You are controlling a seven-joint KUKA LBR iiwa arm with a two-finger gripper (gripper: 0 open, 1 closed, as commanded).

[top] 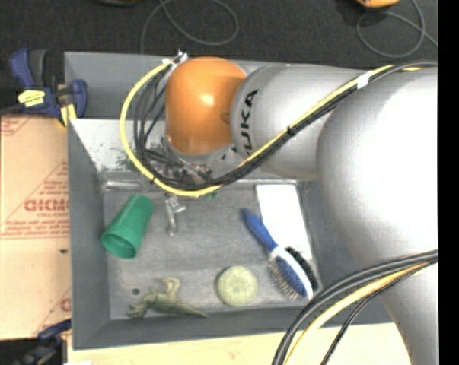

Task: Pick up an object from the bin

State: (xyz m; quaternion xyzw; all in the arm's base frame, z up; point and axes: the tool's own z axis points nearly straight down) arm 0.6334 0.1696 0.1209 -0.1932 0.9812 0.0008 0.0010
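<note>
- Gripper (174, 215) — low over the floor of the grey bin (86, 265), upper left part, beneath the orange wrist cover (202, 105). Fingers drawn together, nothing between them.
- Nearest thing: green plastic cup (129, 226), cone-shaped, lying on its side just left of the fingers and apart from them. Wide mouth toward the lower left, narrow end up and to the right. Smooth, tapered, hollow by the look of it.
- Hazard, rolling: liable to swing round in an arc if nudged on the flank.
- Hazard, slipping: likely to squirt out of a pinch along the taper; safer taken across the rim.
- Hazard, pushing: with fingers together as now, a shove rather than a grip on any descent onto the cup.
- Hazard, empty close: bare floor under the fingers at present — nothing to gain from a lift here.
- Hazard, wall: cup near the left wall, liable to be wedged against it, with little room for a finger on that side.
- Other stock, well apart: blue-handled brush (278, 258) beside a white card (284, 207), right; pale green round lump (237, 286), lower middle; green toy lizard (162, 299), lower left, thin and flat.
</note>
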